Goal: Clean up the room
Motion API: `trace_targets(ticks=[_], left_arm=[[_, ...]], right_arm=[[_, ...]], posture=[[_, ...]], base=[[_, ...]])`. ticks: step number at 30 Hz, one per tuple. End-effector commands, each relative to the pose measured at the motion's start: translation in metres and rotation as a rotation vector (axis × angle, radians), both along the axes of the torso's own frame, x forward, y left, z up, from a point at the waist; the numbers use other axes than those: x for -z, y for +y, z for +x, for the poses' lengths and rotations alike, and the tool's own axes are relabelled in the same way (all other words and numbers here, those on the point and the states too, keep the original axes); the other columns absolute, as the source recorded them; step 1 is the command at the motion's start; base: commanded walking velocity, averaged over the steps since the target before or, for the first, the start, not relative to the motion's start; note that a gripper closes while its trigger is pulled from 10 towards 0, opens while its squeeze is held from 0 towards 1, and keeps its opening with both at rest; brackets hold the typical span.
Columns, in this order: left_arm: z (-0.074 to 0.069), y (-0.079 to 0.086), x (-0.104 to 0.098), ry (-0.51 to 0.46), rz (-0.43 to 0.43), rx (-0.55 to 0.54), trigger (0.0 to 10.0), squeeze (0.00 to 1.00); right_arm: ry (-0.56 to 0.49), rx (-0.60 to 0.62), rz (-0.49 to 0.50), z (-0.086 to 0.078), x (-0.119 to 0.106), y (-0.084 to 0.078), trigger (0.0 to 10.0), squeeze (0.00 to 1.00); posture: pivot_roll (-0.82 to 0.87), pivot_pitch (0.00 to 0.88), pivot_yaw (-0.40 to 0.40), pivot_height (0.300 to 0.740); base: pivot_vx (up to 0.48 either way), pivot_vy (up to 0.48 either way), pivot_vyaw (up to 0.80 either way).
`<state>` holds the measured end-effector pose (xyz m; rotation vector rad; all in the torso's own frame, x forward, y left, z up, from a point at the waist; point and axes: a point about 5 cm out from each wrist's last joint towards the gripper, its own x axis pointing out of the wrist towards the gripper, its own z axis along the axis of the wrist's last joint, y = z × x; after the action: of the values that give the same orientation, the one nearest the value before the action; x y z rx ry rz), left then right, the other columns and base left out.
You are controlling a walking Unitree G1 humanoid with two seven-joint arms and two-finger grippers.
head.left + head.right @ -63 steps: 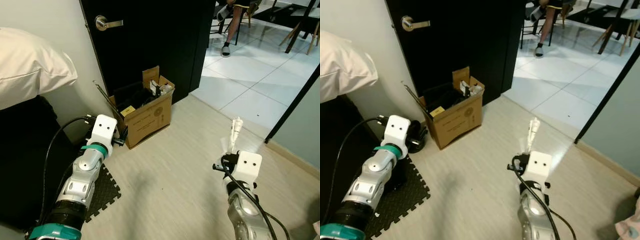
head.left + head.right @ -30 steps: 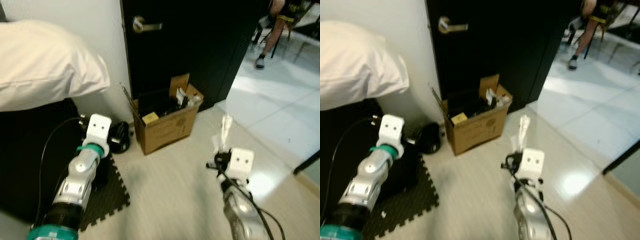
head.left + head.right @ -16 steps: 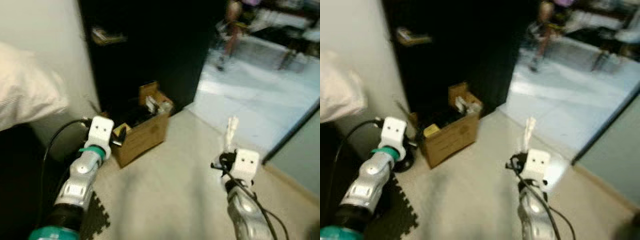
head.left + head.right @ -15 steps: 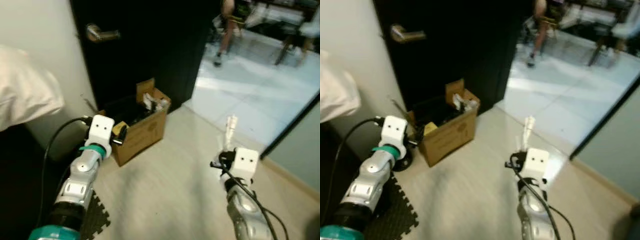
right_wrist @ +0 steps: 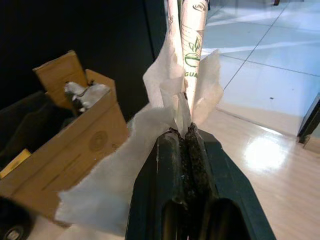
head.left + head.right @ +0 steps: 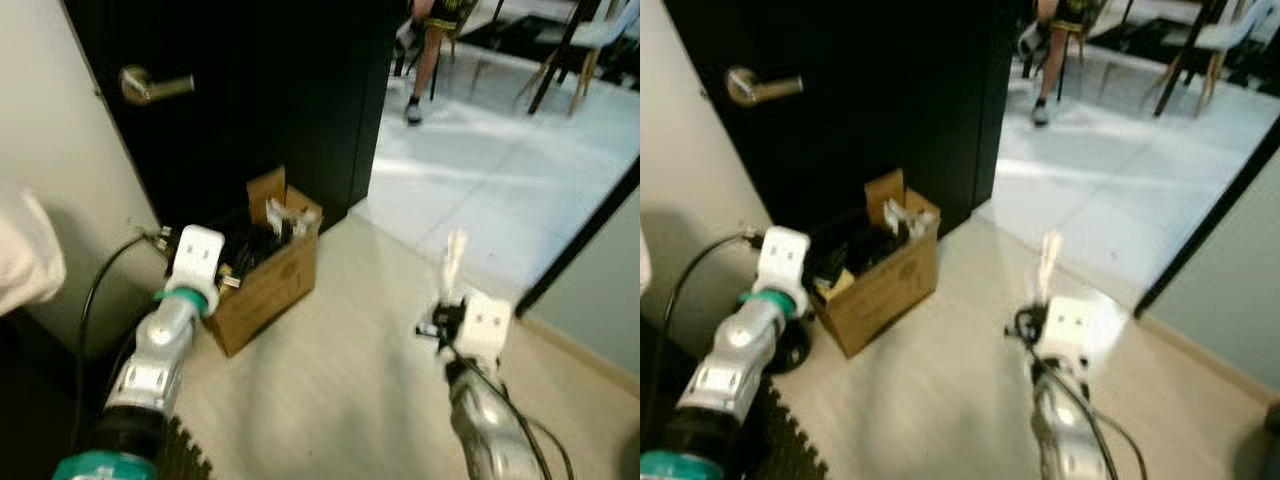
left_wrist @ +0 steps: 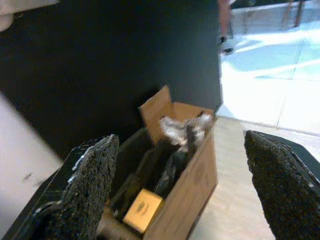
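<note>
Paper wrapper w/ tissue (image 5: 186, 75) is pinched in R gripper (image 5: 182, 137); fingers pressed together on its lower end, so long axis runs straight out past the tips, white tissue flaring to both sides. In head view it sticks up above R wrist (image 6: 455, 262), held over bare wood floor (image 6: 340, 390).

Cardboard box (image 6: 262, 283) looks like the drop target: open top, already stuffed w/ dark items, crumpled foil-like scrap (image 7: 182, 127) and a small yellow pack (image 7: 142, 214). Box sits against the black door (image 6: 260, 90), ahead and to the L of R gripper, well apart from it. Judgement: R arm has to travel fwd and L across the floor before wrapper is over the opening; not there yet.

L gripper (image 7: 185, 190) is the nearer 1, just beside the box's near L corner, fingers spread wide, holding nothing, looking into the box.

Person's legs + chair (image 6: 425, 50) on tiled area (image 6: 500, 150) beyond the doorway, far from both arms.
</note>
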<state>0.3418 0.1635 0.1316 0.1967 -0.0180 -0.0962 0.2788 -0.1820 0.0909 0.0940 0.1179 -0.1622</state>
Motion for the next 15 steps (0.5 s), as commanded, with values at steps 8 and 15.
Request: trace_targets(ticks=[8,15], left_arm=[[-0.003,0.0022,0.0044,0.015,0.0,0.001,10.0,0.0],[-0.0041,0.0032,0.0047,0.016,0.001,0.002,10.0,0.0]], right_arm=[[0.026,0.025,0.014,-0.0036,0.0054,-0.0036,10.0,0.0],[0.029,0.022,0.015,-0.0026,0.0057,-0.0031,10.0,0.0]], posture=[[0.04,0.0,0.107,0.74],[0.04,0.0,0.106,0.74]], base=[[0.307,0.0,0.0],[0.307,0.0,0.0]])
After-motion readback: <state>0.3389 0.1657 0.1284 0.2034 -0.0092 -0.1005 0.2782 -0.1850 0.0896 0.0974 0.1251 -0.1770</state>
